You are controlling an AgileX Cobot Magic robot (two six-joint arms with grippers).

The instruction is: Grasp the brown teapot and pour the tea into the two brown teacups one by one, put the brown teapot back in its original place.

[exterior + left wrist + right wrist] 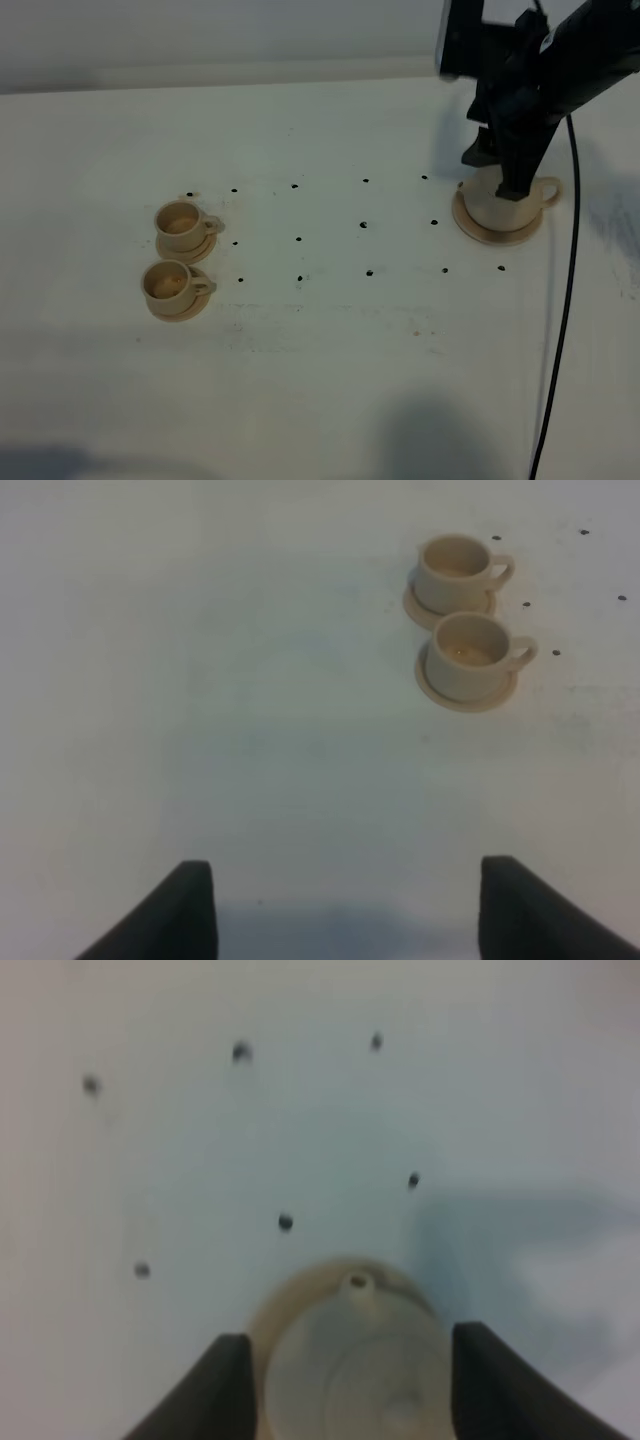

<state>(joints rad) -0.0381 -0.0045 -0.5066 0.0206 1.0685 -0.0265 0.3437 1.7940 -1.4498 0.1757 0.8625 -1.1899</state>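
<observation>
Since the white desk (320,400) carries everything, it comes first: one surface, filling all three views. One dark arm (575,55) reaches down at the far right of the high view, and its right hand (508,188) hangs over the one brown teapot (483,207). The pot sits upright on the one round disc, the original place (497,238), with its loop handle turned to the right. Well apart on the left stand the two brown teacups, a far cup (181,222) and a near cup (167,283). They are just beside each other, each on its own saucer, so there are two saucers (180,313). More than a dozen small dark dots (298,240) speckle the desk between cups and pot. Only the right wrist view looks down on the pot's lid and spout, with two dark fingers (225,1385) close on either side of the body; whether they press it, I cannot tell. Only the left wrist view shows the left hand (350,910), half open over bare desk, with both cups well ahead of it.
</observation>
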